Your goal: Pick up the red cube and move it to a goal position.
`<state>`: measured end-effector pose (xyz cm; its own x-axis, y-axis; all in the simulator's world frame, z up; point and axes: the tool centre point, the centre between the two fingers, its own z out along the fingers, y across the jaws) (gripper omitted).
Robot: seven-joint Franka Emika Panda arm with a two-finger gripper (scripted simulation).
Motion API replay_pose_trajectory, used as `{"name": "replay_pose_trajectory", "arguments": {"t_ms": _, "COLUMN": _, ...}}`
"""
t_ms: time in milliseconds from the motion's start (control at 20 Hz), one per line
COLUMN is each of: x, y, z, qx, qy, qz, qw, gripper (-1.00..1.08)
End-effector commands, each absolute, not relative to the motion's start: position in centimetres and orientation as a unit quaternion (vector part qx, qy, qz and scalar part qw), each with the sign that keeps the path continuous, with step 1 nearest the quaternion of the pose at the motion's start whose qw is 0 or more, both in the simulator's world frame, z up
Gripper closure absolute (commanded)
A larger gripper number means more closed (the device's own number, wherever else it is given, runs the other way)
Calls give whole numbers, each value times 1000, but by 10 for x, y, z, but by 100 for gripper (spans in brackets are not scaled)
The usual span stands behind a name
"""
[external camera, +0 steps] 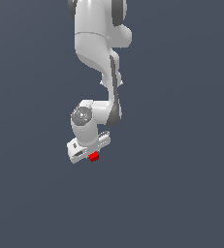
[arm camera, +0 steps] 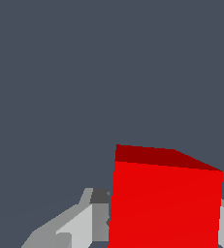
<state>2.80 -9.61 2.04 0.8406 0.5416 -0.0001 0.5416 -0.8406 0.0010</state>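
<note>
The red cube (external camera: 94,156) is tiny and bright red, sitting right under the white gripper (external camera: 90,154) in the exterior view. In the wrist view the red cube (arm camera: 166,203) fills the near part of the picture, with grey fingers (arm camera: 79,225) flanking it on both sides. The gripper appears shut on the cube. The fingertips themselves are hidden behind the hand in the exterior view.
The white arm (external camera: 101,53) comes down from the top of the exterior view. A plain dark grey-blue surface (external camera: 181,193) surrounds everything; no other object shows.
</note>
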Motion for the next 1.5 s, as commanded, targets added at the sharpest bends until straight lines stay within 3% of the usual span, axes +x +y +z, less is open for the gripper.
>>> {"name": "replay_pose_trajectory", "arguments": {"t_ms": 0, "x": 28, "y": -96, "z": 21, "qx": 959, "qy": 282, "qz": 0, "qw": 0, "gripper": 108}}
{"name": "replay_pose_trajectory", "arguments": {"t_ms": 550, "x": 32, "y": -88, "z": 68, "qx": 959, "qy": 283, "qz": 0, "qw": 0, "gripper": 108}}
{"name": "replay_pose_trajectory", "arguments": {"t_ms": 1450, "x": 53, "y": -57, "z": 249, "qx": 959, "qy": 283, "qz": 0, "qw": 0, "gripper": 108}}
